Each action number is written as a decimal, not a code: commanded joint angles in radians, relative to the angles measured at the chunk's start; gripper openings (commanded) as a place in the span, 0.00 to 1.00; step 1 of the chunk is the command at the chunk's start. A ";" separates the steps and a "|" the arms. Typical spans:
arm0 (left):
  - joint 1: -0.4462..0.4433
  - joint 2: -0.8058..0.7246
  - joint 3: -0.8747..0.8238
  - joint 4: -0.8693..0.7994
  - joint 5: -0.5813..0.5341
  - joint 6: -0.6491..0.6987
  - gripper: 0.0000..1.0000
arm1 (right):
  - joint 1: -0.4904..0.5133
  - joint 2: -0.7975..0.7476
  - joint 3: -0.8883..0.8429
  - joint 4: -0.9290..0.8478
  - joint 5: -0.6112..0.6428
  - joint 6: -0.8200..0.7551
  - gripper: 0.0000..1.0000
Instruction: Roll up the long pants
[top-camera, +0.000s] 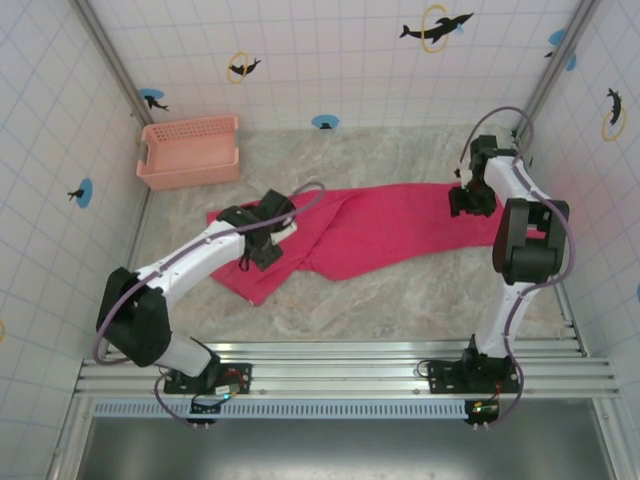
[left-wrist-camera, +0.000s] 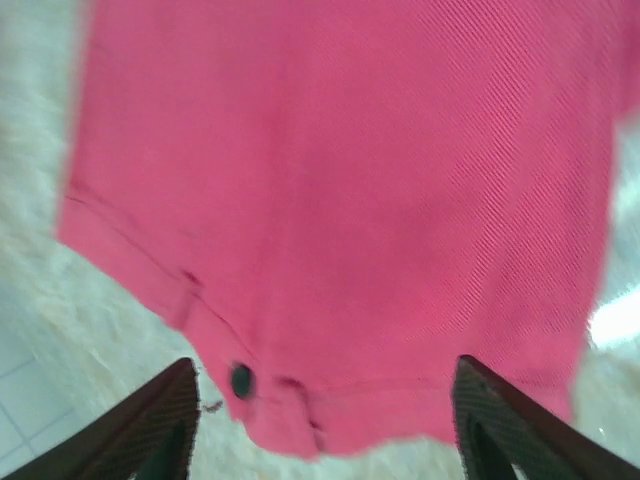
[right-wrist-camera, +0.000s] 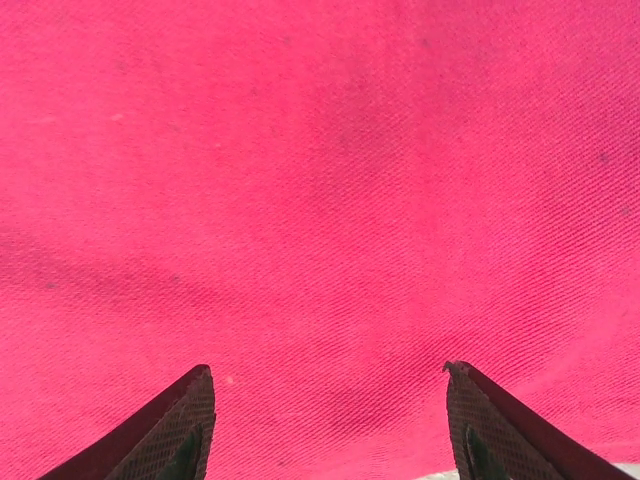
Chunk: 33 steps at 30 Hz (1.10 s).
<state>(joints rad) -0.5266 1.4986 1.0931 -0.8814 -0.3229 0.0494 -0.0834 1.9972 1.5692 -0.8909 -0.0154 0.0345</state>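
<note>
The long pants (top-camera: 385, 228) lie spread flat across the table, bright pink-red, running from the left front to the right. My left gripper (top-camera: 262, 240) hovers over their left end. In the left wrist view its jaws stand wide apart around the waistband edge of the pants (left-wrist-camera: 350, 200), where a dark button (left-wrist-camera: 241, 380) shows; the left gripper (left-wrist-camera: 325, 425) is open and pinches no cloth. My right gripper (top-camera: 470, 200) is over the right end. In the right wrist view the right gripper (right-wrist-camera: 328, 405) is open just above the flat cloth of the pants (right-wrist-camera: 320, 180).
A salmon-pink plastic lattice basket (top-camera: 190, 150) stands at the back left by the tiled wall. Tiled walls close in the table on the left, back and right. Bare marbled tabletop (top-camera: 400, 300) lies in front of the pants.
</note>
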 joint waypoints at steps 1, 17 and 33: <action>-0.066 0.021 0.032 -0.140 0.019 -0.073 0.63 | 0.000 -0.055 -0.004 0.001 -0.017 0.012 0.64; -0.208 0.296 0.048 -0.269 0.024 -0.391 0.53 | -0.008 -0.098 0.012 0.002 -0.047 0.013 0.64; -0.211 0.482 0.017 -0.231 -0.031 -0.499 0.27 | -0.024 -0.130 0.014 0.013 -0.085 0.007 0.63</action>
<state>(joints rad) -0.7341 1.9404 1.1286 -1.1687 -0.3458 -0.4122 -0.1032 1.9091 1.5700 -0.8871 -0.0811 0.0441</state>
